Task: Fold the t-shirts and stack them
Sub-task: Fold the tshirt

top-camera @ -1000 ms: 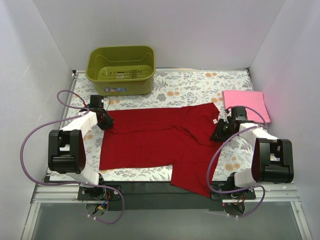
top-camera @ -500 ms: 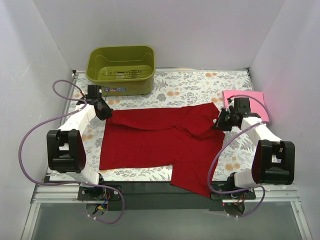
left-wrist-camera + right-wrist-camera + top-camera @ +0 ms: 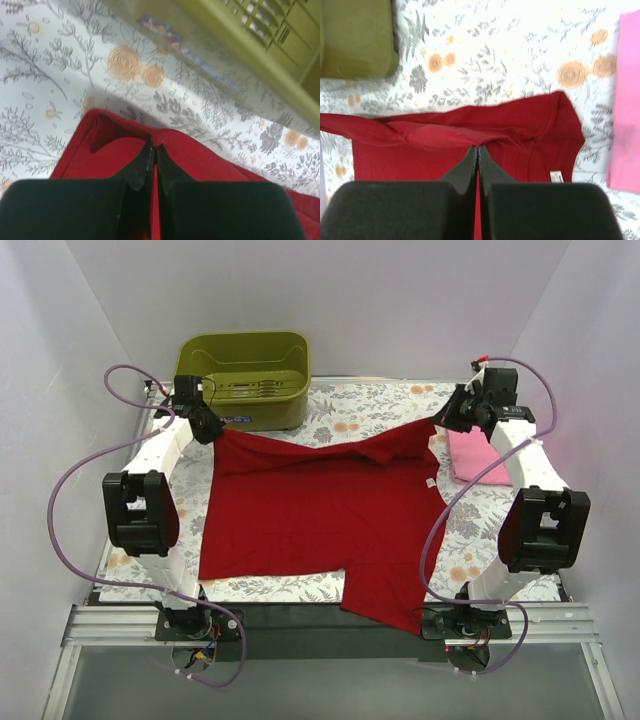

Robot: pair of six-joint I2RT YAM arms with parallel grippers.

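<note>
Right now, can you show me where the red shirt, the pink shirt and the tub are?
red shirt (image 3: pixel 310 520): top view, middle of its body.
pink shirt (image 3: pixel 472 460): top view, the part left of the arm.
tub (image 3: pixel 270 405): top view, its front wall.

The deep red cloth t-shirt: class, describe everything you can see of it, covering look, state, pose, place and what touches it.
The deep red t-shirt is plain, soft, unprinted cloth with a small white label near its right edge. It lies spread on the floral-patterned table, one part draping over the near edge. Its far edge sags in folds between the left gripper and the right gripper, each shut on a far corner. A gap separates it from the folded light pink t-shirt.
</note>
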